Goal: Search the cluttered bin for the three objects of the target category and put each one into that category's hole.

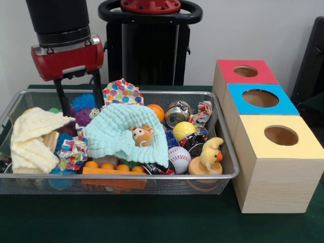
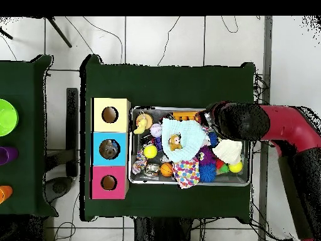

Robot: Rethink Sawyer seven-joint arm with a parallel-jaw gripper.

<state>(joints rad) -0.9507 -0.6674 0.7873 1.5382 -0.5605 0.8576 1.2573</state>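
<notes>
My gripper [image 1: 82,108] hangs open over the far left of the wire bin [image 1: 152,176], its two black fingers [image 1: 63,98] on either side of a purple fuzzy toy [image 1: 82,110]. I see no object held. Four balls lie in the bin: an orange one [image 1: 157,111], two yellow ones [image 1: 183,130] and a baseball [image 1: 178,159]. Red [image 1: 245,72], blue [image 1: 260,98] and yellow [image 1: 280,135] boxes with round holes stand to the right of the bin. In the overhead view the arm [image 2: 241,122] hides the gripper.
A mint cloth [image 1: 114,134] with a small bear [image 1: 142,135] covers the bin's middle. A cream cloth [image 1: 31,139] lies at the left and a polka-dot cloth [image 1: 121,93] at the back. Cans [image 1: 176,115], a yellow duck [image 1: 211,152] and an orange brick [image 1: 112,169] lie around them.
</notes>
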